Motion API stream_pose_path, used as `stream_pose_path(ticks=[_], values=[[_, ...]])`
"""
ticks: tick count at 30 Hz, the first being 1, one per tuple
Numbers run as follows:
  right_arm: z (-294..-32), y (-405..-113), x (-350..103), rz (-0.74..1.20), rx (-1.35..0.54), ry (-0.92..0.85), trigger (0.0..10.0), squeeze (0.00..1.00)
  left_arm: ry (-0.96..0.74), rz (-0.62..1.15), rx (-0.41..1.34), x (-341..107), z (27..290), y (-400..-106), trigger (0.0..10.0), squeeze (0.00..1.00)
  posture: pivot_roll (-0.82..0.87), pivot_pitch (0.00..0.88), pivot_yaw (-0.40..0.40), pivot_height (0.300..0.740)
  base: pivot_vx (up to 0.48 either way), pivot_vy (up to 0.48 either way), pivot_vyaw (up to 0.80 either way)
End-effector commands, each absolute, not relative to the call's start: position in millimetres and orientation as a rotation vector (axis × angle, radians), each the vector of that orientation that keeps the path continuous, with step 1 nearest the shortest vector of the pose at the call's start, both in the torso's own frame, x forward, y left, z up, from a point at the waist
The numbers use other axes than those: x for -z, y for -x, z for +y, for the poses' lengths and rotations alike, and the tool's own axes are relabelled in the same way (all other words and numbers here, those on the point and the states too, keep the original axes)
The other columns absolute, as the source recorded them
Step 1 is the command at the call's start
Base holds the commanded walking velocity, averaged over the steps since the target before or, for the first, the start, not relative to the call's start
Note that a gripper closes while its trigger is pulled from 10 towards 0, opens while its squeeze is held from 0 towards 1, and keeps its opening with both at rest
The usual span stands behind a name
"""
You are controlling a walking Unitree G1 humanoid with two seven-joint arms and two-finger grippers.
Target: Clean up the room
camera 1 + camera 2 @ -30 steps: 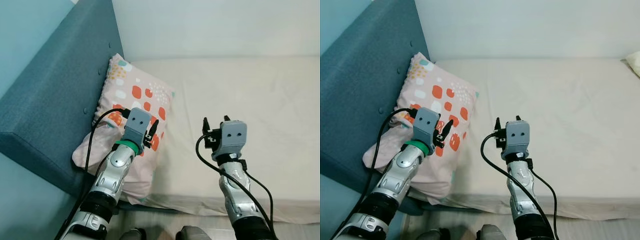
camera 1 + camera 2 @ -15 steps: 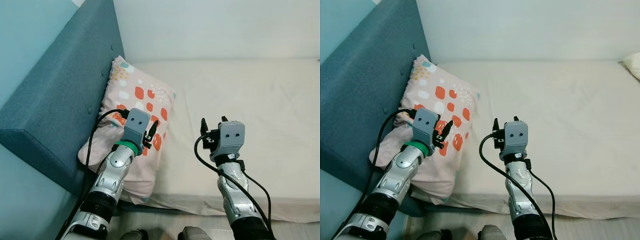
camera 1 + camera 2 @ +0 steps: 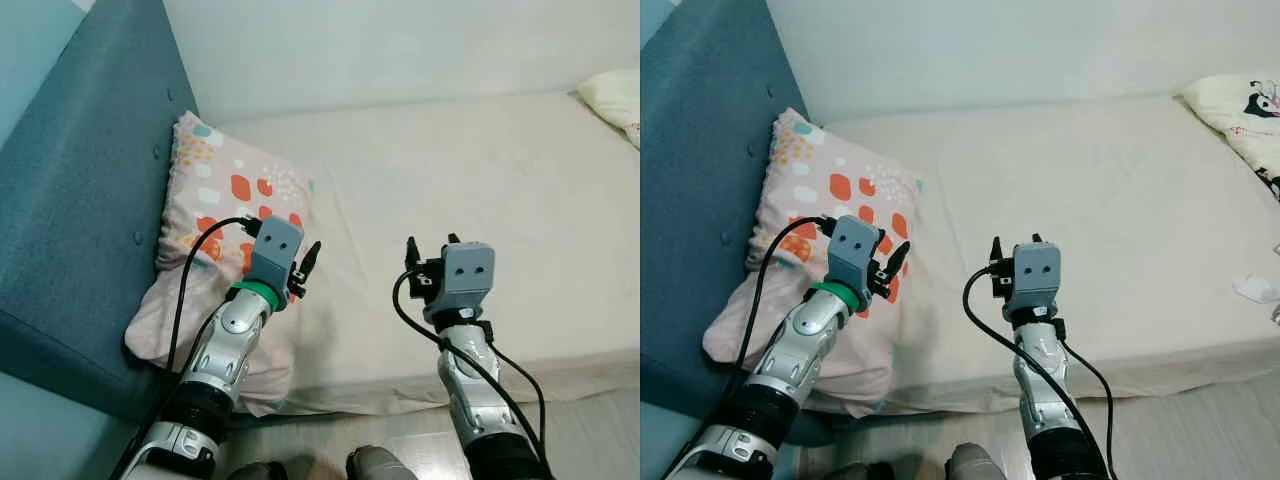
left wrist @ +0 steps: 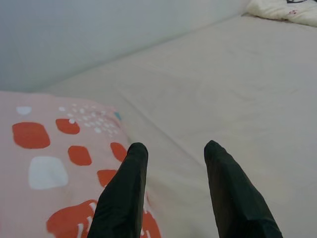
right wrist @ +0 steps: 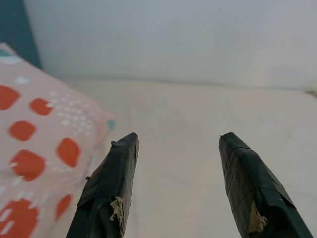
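Camera swung right since earlier frame, second pillow [image 3: 1240, 105] now at 2 o'clock on bed [image 3: 480, 190]. Spotted pillow [image 3: 215, 220] at 10 o'clock against headboard [image 3: 80, 200]. Left gripper [image 4: 173, 148] and right gripper [image 5: 176, 141] both spread, empty. Pillow looks soft, light; pinch corner.

Pillow [image 3: 225, 220] on bed [image 3: 480, 190] – left, perhaps touching headboard [image 3: 80, 180]

Wall: plain pale grey-white [image 3: 400, 50], running behind the bed's far side.
Headboard: teal-blue upholstered panel [image 3: 70, 180] with button tufts, at the left end of the bed.
Bed: mattress under a cream sheet [image 3: 1090, 200], lightly creased.
Floor: pale wood-look boards [image 3: 1200, 430] along the near edge of the bed.
Light: soft, even, with faint shadows.
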State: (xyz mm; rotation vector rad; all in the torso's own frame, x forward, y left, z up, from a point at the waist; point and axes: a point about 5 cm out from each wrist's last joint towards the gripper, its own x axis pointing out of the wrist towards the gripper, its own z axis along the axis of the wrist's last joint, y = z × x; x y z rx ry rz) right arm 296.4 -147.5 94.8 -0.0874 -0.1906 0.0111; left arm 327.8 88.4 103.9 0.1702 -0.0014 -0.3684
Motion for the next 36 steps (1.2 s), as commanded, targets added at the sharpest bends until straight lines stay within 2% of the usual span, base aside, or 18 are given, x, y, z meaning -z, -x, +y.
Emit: stream_pose_path(ticks=[1, 9, 21, 28, 36], values=[[-145.0, -295.6, -89.4, -0.161, -0.019, 0.086, 10.0, 0.0, -0.172, 0.017, 0.373, -98.5, 90.6, -326.0, 10.0, 0.0, -0.12, 0.0, 0.081, 0.74, 0.0, 0.0, 0.0], [-144.3, -295.6, -88.9, -0.159, -0.024, 0.084, 10.0, 0.0, -0.182, -0.004, 0.375, -100.8, 90.4, -325.5, 10.0, 0.0, -0.12, 0.0, 0.082, 0.74, 0.0, -0.061, 0.0], [-144.4, -296.9, -88.0, -0.152, -0.024, 0.07, 10.0, 0.0, -0.185, -0.016, 0.387, -101.3, 89.5, -325.5, 10.0, 0.0, -0.12, 0.0, 0.083, 0.74, 0.0, -0.368, 0.0], [-143.8, -298.5, -87.9, -0.146, -0.024, 0.063, 10.0, 0.0, -0.186, -0.015, 0.389, -101.3, 89.1, -326.4, 10.0, 0.0, -0.12, 0.0, 0.083, 0.74, 0.0, -0.37, -0.67], [-144.3, -299.3, -87.4, -0.142, -0.025, 0.076, 10.0, 0.0, -0.188, -0.018, 0.391, -101.6, 88.7, -327.0, 10.0, 0.0, -0.12, 0.0, 0.084, 0.74, 0.0, -0.33, 0.0]])
